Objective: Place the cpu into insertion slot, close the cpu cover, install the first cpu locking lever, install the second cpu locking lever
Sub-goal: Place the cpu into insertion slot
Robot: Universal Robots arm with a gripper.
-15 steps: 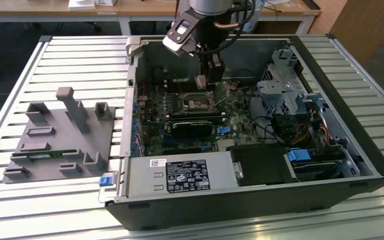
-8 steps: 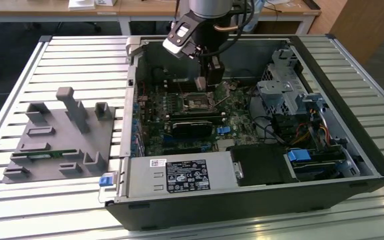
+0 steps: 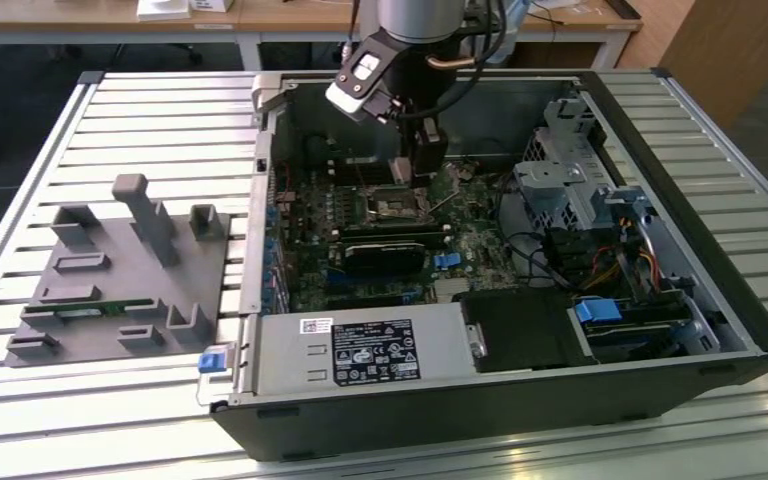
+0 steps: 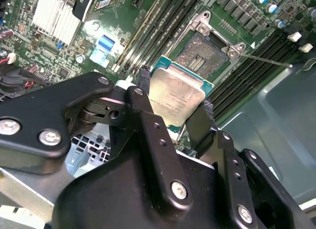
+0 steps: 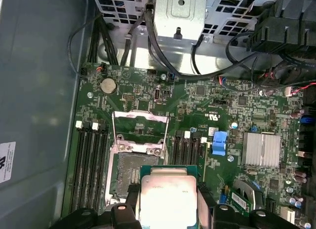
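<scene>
Dull silver cpu [image 4: 175,93], green-rimmed, perhaps smudged.

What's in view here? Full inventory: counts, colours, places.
computer case: one, black, side open, lying on the table
table: one, pale slatted metal, under everything
circuit board: one, green, inside the case
insertion slot: one, dark centre, empty, on the board
cpu cover: one, silvery frame, swung open beside the slot
heatsink: one, silver finned block, on the board
fixture tray: one, grey, on the table at the exterior view's left of the case
cpu: one, silver-grey top, held over the board close to the slot
gripper: one, black, shut on the cpu's edges
</scene>
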